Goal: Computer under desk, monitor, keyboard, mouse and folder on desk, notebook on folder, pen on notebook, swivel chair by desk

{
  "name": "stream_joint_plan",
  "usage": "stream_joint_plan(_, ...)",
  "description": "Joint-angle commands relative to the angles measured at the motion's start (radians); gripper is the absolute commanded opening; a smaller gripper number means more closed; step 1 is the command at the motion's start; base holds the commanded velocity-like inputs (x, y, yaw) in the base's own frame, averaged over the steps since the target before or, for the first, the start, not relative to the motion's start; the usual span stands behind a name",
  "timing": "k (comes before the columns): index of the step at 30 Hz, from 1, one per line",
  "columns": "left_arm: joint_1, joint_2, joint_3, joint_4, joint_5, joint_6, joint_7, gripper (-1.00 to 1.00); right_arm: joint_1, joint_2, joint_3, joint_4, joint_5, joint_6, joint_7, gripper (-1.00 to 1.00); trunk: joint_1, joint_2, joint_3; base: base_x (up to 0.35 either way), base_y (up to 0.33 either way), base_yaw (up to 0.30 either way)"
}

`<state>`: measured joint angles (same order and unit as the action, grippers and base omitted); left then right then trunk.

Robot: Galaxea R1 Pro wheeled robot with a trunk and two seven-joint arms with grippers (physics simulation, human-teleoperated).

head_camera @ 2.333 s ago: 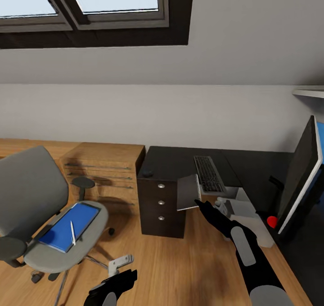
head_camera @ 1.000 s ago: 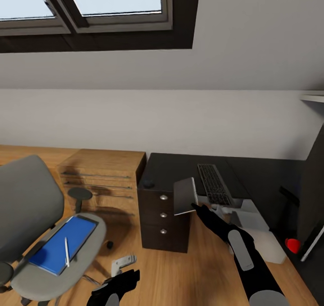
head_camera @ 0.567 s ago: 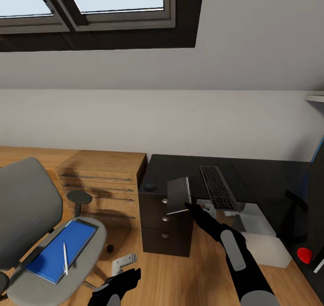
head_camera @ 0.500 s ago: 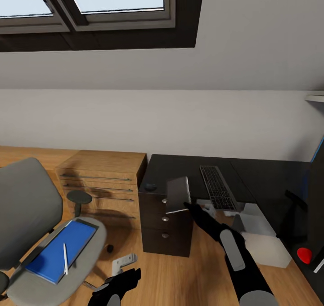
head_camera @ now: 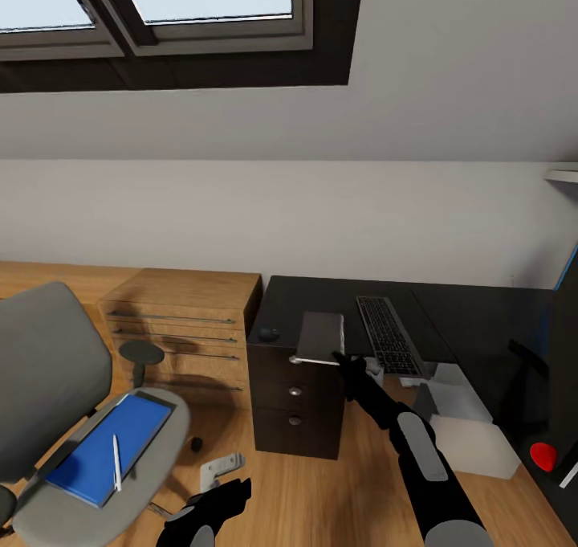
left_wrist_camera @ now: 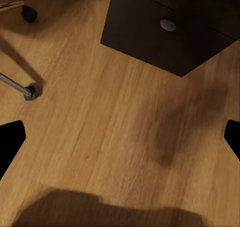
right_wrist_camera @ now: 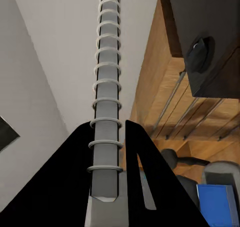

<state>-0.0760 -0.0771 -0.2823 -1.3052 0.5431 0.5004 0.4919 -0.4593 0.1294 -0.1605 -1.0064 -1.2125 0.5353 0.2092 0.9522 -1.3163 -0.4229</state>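
Head view: right tool (head_camera: 343, 360) clamps the notebook (head_camera: 320, 337), held nearly flat over the black surface (head_camera: 449, 310) between mouse (head_camera: 268, 334) and keyboard (head_camera: 388, 335). Folder (head_camera: 108, 446) and pen (head_camera: 117, 462) lie on swivel chair (head_camera: 48, 386).
Left wrist view: left tool's fingertips (left_wrist_camera: 10, 142) spread wide, empty, above floor (left_wrist_camera: 110, 137).
Right wrist view: fingers (right_wrist_camera: 145, 187) grip the notebook's spiral edge.

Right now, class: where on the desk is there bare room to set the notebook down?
Bare black top lies between the mouse and keyboard, where the right gripper holds the notebook, and behind them toward the wall. Beyond the keyboard, the desk crowds toward the monitor.
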Motion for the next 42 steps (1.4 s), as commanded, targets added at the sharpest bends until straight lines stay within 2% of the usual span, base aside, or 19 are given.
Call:
stream_joint_plan(1,-0.001,0.000,-0.001,-0.001,0.011,0.001,0.010,1.00,-0.001,0.001,-0.005,0.015,-0.011,0.010,0.001,-1.00,0.000,-0.001,-0.001,0.000,0.000,0.000)
stream_joint_plan(11,-0.001,0.000,0.000,-0.002,0.011,0.001,0.009,1.00,-0.001,-0.002,-0.006,0.050,-0.022,0.018,0.002,-1.00,0.000,-0.001,-0.001,0.000,0.000,0.000)
stream_joint_plan(17,-0.001,0.002,0.001,-0.041,0.011,-0.003,0.008,1.00,-0.001,-0.003,-0.008,0.084,-0.022,0.019,0.001,-1.00,0.000,-0.001,-0.001,0.084,0.068,0.000)
stream_joint_plan(18,-0.001,0.003,0.002,-0.045,0.011,-0.010,0.007,1.00,-0.001,-0.003,-0.044,0.117,-0.025,0.017,0.000,-1.00,0.000,-0.001,-0.001,0.101,0.081,0.000)
stream_joint_plan(23,-0.001,0.003,0.002,-0.051,0.011,-0.014,0.007,1.00,0.000,-0.002,-0.080,0.148,-0.027,0.011,-0.002,-1.00,0.000,-0.001,-0.001,0.046,0.037,0.000)
stream_joint_plan(30,-0.001,0.003,0.002,-0.051,0.011,-0.037,0.007,1.00,0.000,-0.002,-0.088,0.158,-0.028,0.009,-0.002,-1.00,0.000,-0.001,-0.001,0.105,0.039,0.000)
stream_joint_plan(42,-0.001,0.003,0.002,-0.050,0.011,-0.039,0.007,1.00,0.000,-0.002,-0.087,0.176,-0.026,0.008,-0.003,-1.00,0.000,-0.001,-0.001,0.147,0.004,0.000)
